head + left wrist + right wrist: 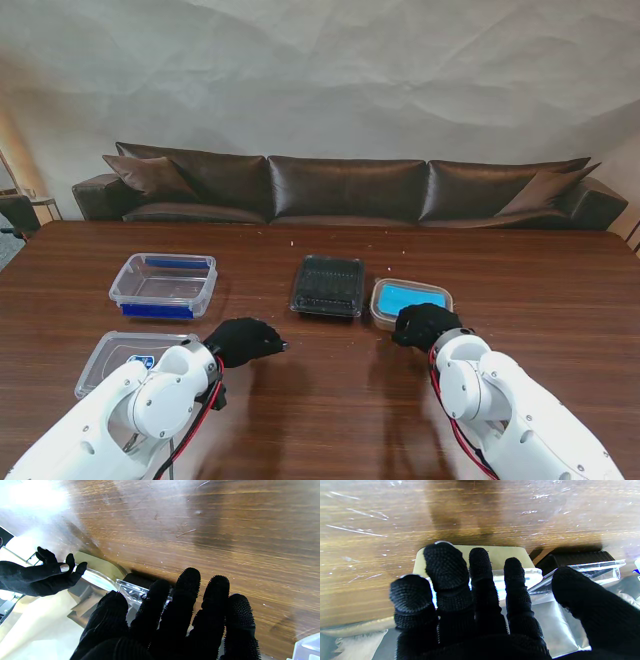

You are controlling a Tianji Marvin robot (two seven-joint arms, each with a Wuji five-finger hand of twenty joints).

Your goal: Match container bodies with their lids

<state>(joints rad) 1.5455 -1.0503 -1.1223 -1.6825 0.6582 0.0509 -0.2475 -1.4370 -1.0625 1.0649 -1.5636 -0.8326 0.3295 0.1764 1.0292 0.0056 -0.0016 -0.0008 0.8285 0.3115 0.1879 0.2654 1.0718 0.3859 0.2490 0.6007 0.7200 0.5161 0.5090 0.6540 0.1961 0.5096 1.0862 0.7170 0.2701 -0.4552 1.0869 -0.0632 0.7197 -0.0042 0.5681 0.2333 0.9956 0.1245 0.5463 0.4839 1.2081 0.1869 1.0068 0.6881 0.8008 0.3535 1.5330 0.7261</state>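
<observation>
Containers look like thin light slippery plastic that flexes, so grip rims: clear lid [118, 357] lower left, blue-clipped clear tub [163, 284] left-centre, black tray [327, 286] centre, blue-lidded tub [410, 300] right-centre under the right robot hand [423, 325]; left robot hand [243, 341] empty, both with fingers apart.

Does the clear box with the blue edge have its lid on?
No lid on it. The clear box sits open and looks empty, and a clear lid lies flat on the table, nearer to me.
</observation>
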